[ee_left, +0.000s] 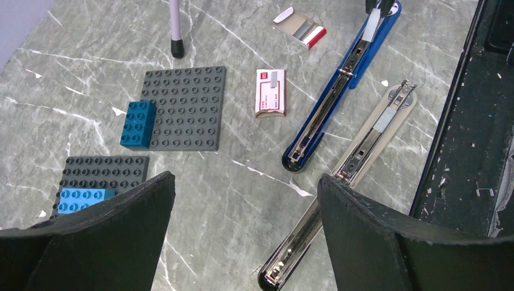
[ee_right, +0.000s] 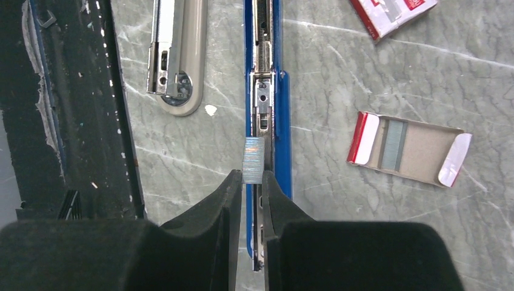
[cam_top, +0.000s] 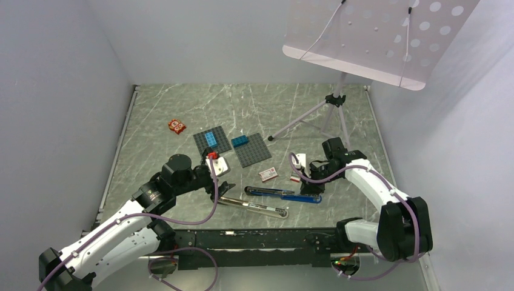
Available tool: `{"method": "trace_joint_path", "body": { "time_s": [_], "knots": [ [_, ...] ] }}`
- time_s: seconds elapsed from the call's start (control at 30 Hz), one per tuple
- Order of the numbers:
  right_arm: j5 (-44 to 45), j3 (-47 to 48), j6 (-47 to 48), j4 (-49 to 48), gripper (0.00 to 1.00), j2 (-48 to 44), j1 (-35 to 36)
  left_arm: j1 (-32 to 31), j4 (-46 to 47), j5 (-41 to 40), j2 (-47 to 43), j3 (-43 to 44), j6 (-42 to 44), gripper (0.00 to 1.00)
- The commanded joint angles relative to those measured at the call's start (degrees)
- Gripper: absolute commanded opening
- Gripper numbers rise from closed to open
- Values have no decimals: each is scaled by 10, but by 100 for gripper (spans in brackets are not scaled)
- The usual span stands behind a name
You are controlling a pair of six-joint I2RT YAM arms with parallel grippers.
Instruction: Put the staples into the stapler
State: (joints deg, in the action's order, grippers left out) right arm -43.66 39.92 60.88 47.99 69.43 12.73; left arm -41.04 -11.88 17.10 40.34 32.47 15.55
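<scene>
Right gripper [ee_right: 253, 182]: I have it pinching a staple strip [ee_right: 253, 160] over the blue stapler's [ee_right: 262, 100] open rail.
Left gripper [ee_left: 245, 179]: spread, above the beige stapler [ee_left: 363, 139].
Tray [ee_right: 418, 148]: open beside the blue stapler, staples inside.
Box [ee_right: 394, 12]: nearby.

The grey marbled desk [cam_top: 157, 109] carries two opened staplers along its near edge: a blue stapler [cam_top: 283, 194] and, nearer the edge, a beige stapler [cam_top: 254, 207]. A staple box [ee_left: 270, 92] and an open staple tray [ee_left: 301, 28] lie mid-desk. Beyond them lie one studded grey plate [cam_top: 212, 140] and a second plate [cam_top: 252, 150]. An orange tile [cam_top: 177, 126] lies toward the far left corner. A tripod [cam_top: 330, 115] stands toward the far right corner.
</scene>
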Motion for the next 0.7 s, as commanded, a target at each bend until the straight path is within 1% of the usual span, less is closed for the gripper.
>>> {"method": "trace_joint_path", "body": {
  "time_s": [0.0, 0.67],
  "knots": [
    [-23, 21, 22, 20, 16, 7, -4, 3, 14, 14, 0, 9, 1, 90],
    [1, 12, -8, -19, 16, -5, -3, 3, 14, 16, 0, 9, 1, 90]
  ]
}}
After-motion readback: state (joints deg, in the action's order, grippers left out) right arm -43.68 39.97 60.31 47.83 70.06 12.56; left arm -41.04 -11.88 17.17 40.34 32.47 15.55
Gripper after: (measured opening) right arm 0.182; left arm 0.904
